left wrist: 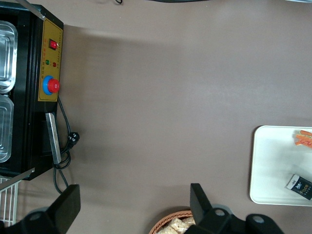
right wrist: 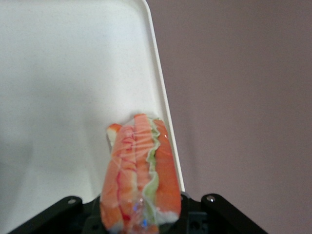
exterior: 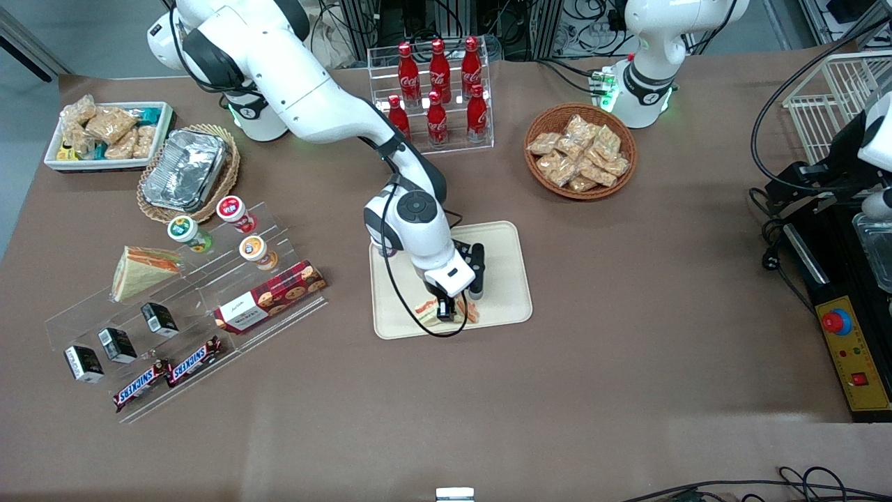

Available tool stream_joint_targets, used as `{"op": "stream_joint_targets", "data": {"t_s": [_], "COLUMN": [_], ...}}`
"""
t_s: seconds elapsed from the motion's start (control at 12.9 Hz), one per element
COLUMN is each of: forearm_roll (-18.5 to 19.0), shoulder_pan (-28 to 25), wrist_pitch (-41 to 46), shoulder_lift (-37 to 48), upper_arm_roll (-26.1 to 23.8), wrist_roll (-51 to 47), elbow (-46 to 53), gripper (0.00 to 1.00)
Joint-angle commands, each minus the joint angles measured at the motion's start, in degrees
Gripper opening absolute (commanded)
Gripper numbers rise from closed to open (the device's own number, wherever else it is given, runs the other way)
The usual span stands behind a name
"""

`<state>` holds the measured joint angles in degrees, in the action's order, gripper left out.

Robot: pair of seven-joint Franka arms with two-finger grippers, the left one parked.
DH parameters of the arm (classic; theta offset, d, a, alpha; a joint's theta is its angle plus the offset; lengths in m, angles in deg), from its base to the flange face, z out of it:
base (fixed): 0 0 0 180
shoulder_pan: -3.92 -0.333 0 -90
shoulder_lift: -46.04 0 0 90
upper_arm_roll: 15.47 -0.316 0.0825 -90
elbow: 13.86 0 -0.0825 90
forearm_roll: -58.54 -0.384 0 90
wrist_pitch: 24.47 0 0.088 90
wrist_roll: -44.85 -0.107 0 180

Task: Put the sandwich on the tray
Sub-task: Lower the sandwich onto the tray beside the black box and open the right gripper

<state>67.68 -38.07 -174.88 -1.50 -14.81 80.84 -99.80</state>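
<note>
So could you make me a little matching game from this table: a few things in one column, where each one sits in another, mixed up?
Things:
1. sandwich
2. foil container
3. cola bottles
4. snack packs

Places:
A. in a clear rack
B. in a round brown wicker basket
C. in a pale tan woven basket
D. over the tray, at the gripper

Pairs: 1-D, 2-C, 3-A, 4-B
</note>
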Motion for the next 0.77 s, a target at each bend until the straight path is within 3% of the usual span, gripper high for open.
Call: {"op": "stream_joint_targets", "data": {"t_s": [0.0,0.08,0.46,0.7], "forearm_roll": [-3.1,-3.2,-4.3,-9.6], "shoulder_pan": [0.4,0.5,0.5,0.2], "wrist_pitch": [-1.5,-1.5,-1.0,2.2], "shoulder_lift": [0.1,0.1,0.6,2.4], "upper_arm_roll": [-0.5,-0.5,-0.5,-0.4], "wrist_roll": [1.6,1.6,1.4,1.0], "elbow": [-0.6,-0.6,-0.6,-1.0], "gripper": [0.28,0.99,1.00,1.00]}}
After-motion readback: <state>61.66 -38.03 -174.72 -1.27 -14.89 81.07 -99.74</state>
